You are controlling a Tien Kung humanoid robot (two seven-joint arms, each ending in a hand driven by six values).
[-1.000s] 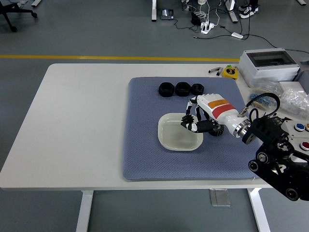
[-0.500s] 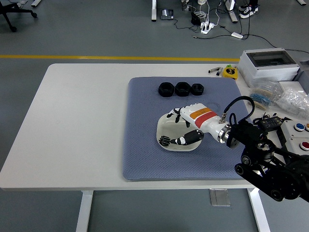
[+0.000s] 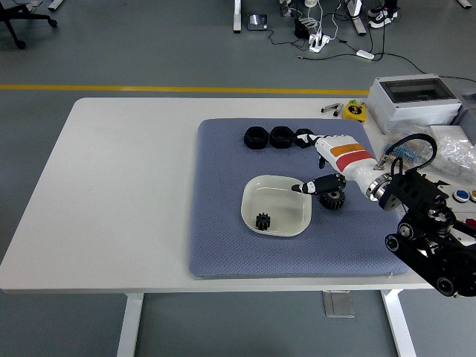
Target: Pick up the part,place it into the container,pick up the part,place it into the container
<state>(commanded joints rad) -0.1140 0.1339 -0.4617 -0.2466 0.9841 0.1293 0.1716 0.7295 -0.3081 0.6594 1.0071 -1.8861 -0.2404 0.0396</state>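
In the head view, a blue-grey textured mat (image 3: 223,223) lies on the white table (image 3: 111,186). Near the middle of the mat stands a shallow white rounded-square dish (image 3: 256,197), and one small black gear-shaped part (image 3: 262,221) lies inside it, in the near-left area. A second black gear-shaped part (image 3: 332,198) sits on the mat just beside the right rim of the dish. The right hand (image 3: 327,163), white with an orange and red band, reaches in from the right above this gear; its black fingers (image 3: 316,185) are loosely spread and hold nothing. Three black round parts (image 3: 280,137) stand in a row at the far side of the mat.
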